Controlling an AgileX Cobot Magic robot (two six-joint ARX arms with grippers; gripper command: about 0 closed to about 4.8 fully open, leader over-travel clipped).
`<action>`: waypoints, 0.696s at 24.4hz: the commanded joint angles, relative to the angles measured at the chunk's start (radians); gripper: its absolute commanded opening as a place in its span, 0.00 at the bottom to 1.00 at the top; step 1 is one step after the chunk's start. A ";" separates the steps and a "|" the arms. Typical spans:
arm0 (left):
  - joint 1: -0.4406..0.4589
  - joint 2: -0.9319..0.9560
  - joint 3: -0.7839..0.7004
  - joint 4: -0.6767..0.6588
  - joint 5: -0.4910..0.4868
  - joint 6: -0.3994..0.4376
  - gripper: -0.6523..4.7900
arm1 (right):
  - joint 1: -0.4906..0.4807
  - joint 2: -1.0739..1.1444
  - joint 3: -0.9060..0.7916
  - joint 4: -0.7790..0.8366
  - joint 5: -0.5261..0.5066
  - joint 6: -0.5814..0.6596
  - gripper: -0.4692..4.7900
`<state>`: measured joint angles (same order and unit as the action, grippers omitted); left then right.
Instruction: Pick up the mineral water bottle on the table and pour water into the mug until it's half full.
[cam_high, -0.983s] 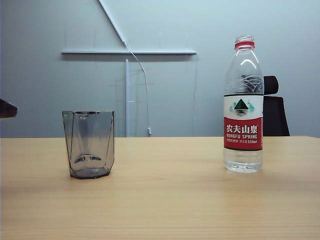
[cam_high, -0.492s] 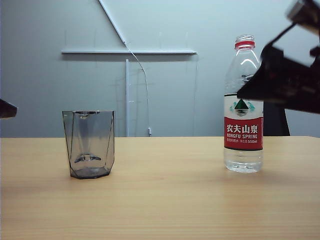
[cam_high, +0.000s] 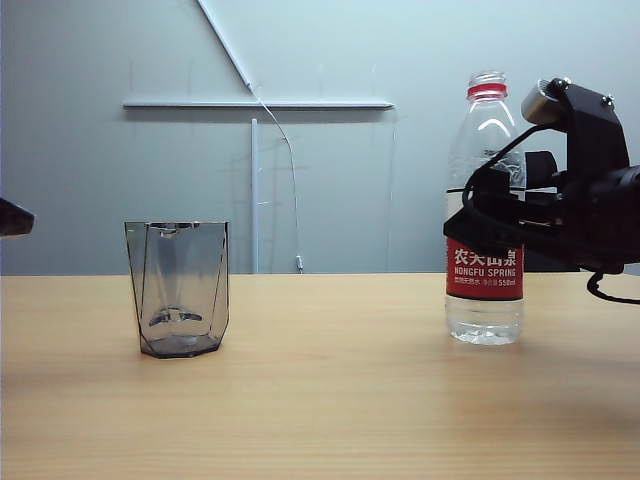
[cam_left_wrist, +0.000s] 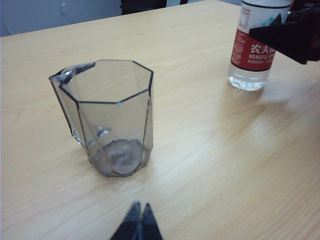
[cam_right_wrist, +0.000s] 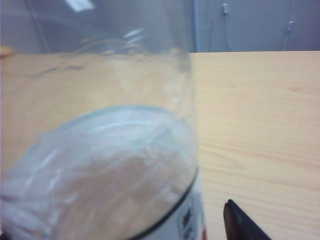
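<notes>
right claw (cam_high: 478, 232) – wide open, around mineral water bottle (cam_high: 485, 300) | left claw (cam_left_wrist: 138, 225) – closed, empty

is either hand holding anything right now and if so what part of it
Nothing is held. The right hand is open around the mineral water bottle at its label, not yet closed. The left hand is shut and empty near the mug.

grey wall (cam_high: 100, 180), white cable (cam_high: 290, 170), black chair (cam_high: 545, 170) behind table
</notes>
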<state>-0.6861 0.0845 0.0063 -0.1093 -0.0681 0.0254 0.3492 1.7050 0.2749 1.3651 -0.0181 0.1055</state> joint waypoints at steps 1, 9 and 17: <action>0.002 0.000 0.003 0.010 0.001 -0.003 0.12 | -0.018 0.013 0.037 0.021 0.000 0.007 1.00; 0.002 -0.009 0.002 0.010 0.001 -0.003 0.12 | -0.019 0.013 0.066 -0.010 -0.003 0.007 1.00; 0.002 -0.058 0.003 0.010 0.001 -0.003 0.12 | -0.019 0.013 0.066 -0.008 -0.010 0.009 0.70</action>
<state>-0.6861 0.0315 0.0067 -0.1093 -0.0681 0.0254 0.3302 1.7222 0.3374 1.3441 -0.0299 0.1116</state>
